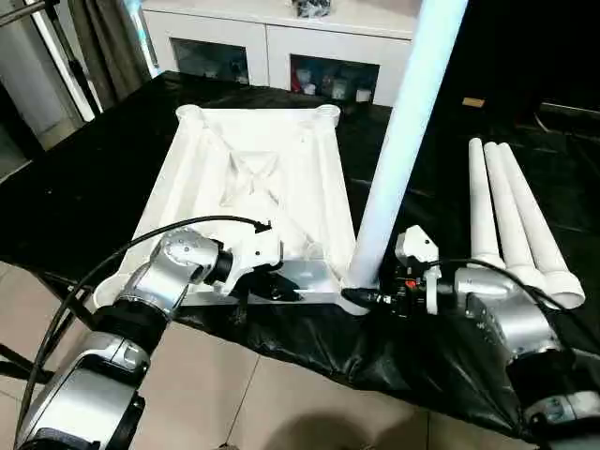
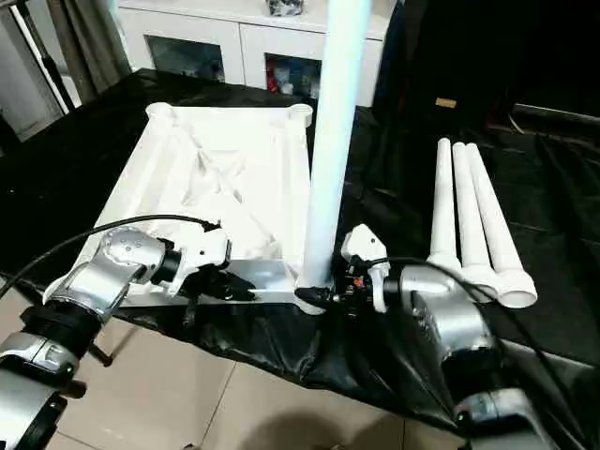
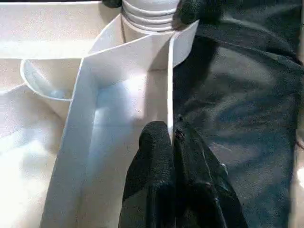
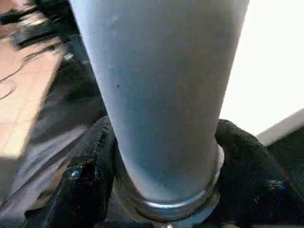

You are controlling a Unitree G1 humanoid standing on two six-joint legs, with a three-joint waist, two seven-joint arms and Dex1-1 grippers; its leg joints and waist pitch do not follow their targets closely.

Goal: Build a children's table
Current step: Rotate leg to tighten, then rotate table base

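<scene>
While the white plastic children's table top (image 1: 253, 187) lies upside down on the black-draped table (image 1: 112, 178), its ribbed underside and round corner sockets face up, and one long tapered white tube leg (image 1: 403, 141) stands upright in the near corner socket on the robot's right side. Three more white tube legs (image 1: 516, 216) lie side by side on the black cloth, well apart to the right, flared ends toward the robot. Behind the table stands a white cabinet with glass doors (image 1: 281, 56). From the right eye, the left gripper (image 2: 225, 286) sits at the near rim of the table top, and the right gripper (image 2: 314, 298) reaches to the base of the standing leg from the right. Seen from the left wrist, the two black fingers (image 3: 156, 161) are pressed together over the thin upright edge wall of the table top, one on each side, with smooth white ribs and a rounded socket beyond and wrinkled black cloth beside. Seen from the right wrist, the black padded fingers (image 4: 247, 180) are clamped on either side of the leg's ringed base, the smooth pale tube rising between them.
</scene>
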